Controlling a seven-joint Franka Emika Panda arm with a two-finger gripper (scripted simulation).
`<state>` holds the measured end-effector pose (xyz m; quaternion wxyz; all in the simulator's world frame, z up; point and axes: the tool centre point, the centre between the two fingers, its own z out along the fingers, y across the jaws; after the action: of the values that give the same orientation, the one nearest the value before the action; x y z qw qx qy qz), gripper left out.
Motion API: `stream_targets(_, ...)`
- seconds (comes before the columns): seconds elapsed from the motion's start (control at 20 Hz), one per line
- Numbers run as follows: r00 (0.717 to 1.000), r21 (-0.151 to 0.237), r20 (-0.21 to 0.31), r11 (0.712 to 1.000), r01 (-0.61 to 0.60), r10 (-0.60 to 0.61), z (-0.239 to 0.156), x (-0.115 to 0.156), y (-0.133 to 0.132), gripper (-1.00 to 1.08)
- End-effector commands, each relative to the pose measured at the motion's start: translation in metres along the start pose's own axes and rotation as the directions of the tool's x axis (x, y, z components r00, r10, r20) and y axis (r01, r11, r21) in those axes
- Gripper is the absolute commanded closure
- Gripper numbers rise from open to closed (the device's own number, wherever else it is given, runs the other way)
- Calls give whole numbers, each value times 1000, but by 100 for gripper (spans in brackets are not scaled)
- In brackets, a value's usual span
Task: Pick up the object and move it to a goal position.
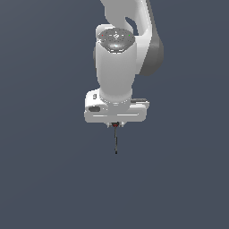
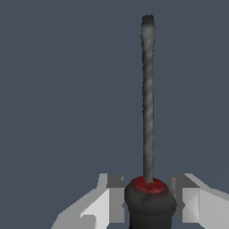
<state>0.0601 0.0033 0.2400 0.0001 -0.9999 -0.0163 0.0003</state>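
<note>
Exterior view shows the white arm coming down from the top edge, its broad wrist cylinder capped by a grey disc with small red and green marks, a darker grey joint bulging toward the exterior view's right. Under the cylinder sits the flat white hand block, wider than the wrist above it. All of this stands against a plain dark blue-grey ground that fills both pictures without any edge or seam to tell floor from backdrop. The gripper itself is almost hidden beneath the hand block in this view; only a dark spot with a touch of red shows there. Wrist view gives it plainly: two pale grey fingers stand close on either side of the screwdriver, pressed against its black handle, so the gripper is clenched on the tool. The handle's end is ringed in red where the thin dark shaft leaves it. In the exterior view the shaft hangs straight down from the hand, its tip free. Whether the tip touches the ground cannot be told.
</note>
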Motion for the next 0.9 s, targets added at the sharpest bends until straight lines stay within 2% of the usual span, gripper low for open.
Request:
stream_targets(0.0, 1000, 0, 0, 1000, 0, 0, -29, -3, 4, 108)
stream_targets(0.4, 1000, 0, 0, 1000, 0, 0, -102, -9, 16, 108)
stream_targets(0.85, 1000, 0, 0, 1000, 0, 0, -136, -9, 21, 108)
